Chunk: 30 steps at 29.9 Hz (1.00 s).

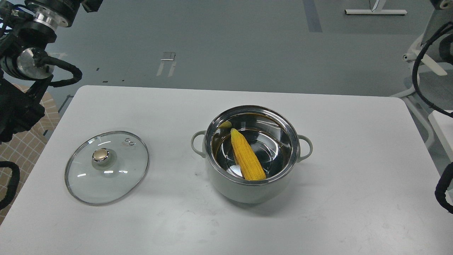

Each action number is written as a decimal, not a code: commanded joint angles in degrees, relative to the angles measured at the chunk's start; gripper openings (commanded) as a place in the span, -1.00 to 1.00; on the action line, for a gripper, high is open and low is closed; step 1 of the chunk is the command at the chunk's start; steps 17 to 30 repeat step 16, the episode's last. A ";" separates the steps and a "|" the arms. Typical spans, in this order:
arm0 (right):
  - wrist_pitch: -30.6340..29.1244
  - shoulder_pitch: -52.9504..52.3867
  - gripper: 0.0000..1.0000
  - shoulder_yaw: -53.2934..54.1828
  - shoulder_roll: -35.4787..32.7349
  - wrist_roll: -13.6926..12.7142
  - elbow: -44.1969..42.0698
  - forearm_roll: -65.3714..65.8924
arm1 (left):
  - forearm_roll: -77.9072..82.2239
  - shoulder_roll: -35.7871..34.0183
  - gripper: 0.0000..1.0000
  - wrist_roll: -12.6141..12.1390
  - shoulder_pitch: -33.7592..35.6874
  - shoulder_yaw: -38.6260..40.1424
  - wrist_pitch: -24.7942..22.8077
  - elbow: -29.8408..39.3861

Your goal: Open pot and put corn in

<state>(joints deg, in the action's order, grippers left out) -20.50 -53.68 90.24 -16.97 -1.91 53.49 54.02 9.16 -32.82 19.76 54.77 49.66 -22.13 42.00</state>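
Glass lid (106, 168) flat on table (354, 177), knob up, left of uncovered pot (252, 184). Corn (247, 156) inside pot, tip pointing away. Gripper fingers out of view; state indeterminable.

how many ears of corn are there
1. The corn lies inside the open pot, pointed tip toward the far wall. The yellow patch by that tip looks like its reflection in the steel. None shows elsewhere on the table.
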 commanded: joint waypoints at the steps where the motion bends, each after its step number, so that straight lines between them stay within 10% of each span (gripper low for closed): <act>1: 0.20 -0.20 1.00 0.99 -1.48 0.06 -5.14 -10.32 | -0.02 0.04 0.95 -0.15 -0.19 1.23 0.07 -0.08; 30: 2.40 1.12 1.00 0.81 -1.23 0.76 -10.69 -17.37 | -1.25 0.91 0.95 -0.77 -0.89 1.49 -0.02 -0.61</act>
